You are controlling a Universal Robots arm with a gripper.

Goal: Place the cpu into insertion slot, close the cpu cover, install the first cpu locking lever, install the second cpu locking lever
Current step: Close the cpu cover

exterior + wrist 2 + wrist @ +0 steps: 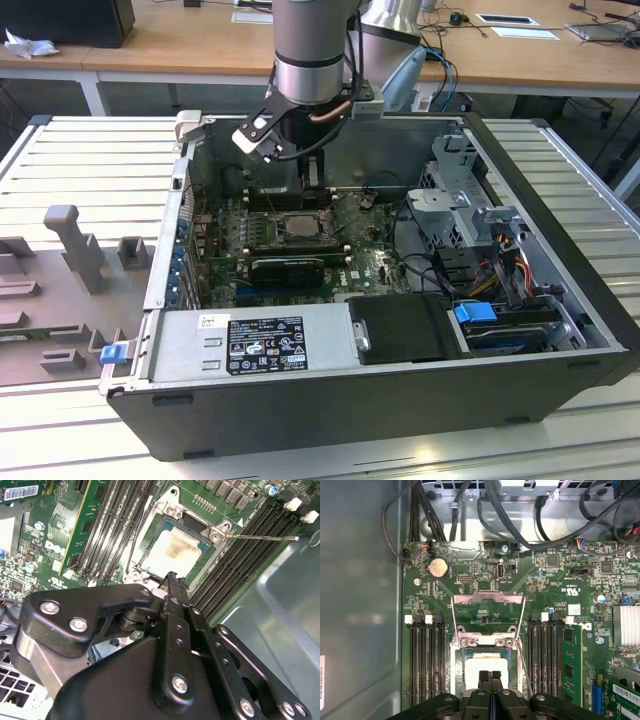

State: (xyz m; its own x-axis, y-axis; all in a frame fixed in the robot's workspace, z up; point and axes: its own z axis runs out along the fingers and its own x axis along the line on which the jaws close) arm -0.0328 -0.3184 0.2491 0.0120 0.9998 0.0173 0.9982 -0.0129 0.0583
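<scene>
Start with the cpu (pixel 486 667): seated flat in the slot (pixel 458 662), pale top up, so nothing to carry. Hence the jaws pressed fully together, gripping nothing. Gripper (pixel 490 676) poised low over the near edge of the cpu, at twelve o'clock of it in the exterior view; touching or just clear, cannot tell. Shut tips probably meant for pushing rather than grasping.

Past the cpu, see the cover (pixel 488 599) tipped up on its hinge, well clear of the slot: open to admit the cpu, not yet lowered. Beside the slot, a thin lever (pixel 260 537) sticking out unlatched, presumably to free that cover.

At six o'clock of the slot in the exterior view, memory slots (pixel 285 268); further along six o'clock, the power supply (pixel 180 350) against the case wall.
</scene>
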